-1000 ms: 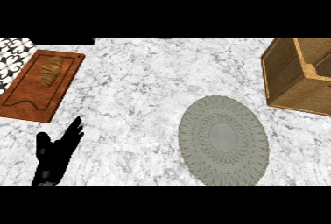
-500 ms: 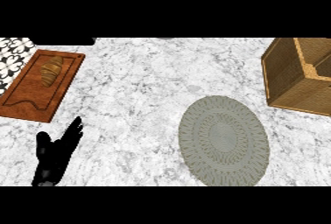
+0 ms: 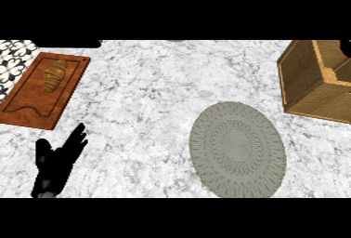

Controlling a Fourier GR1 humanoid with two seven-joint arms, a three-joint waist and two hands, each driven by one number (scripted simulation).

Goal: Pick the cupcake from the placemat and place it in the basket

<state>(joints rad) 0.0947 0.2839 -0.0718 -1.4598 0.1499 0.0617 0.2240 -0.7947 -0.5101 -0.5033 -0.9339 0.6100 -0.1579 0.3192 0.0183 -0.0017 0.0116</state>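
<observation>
Bare placemat, no cupcake in sight.

The grey oval placemat (image 3: pixel 237 149) lies on the marble surface (image 3: pixel 151 93); the basket (image 3: pixel 316 79) stands just beyond it, the board (image 3: pixel 42 90) with a pastry (image 3: pixel 55 74) well left, and the left hand (image 3: pixel 58 160) rests with fingers spread.

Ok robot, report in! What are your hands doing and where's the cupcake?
Left hand open, resting at lower left. Right hand partly in view over the basket. Placemat bare, no cupcake visible. Basket at right edge, path clear.
</observation>
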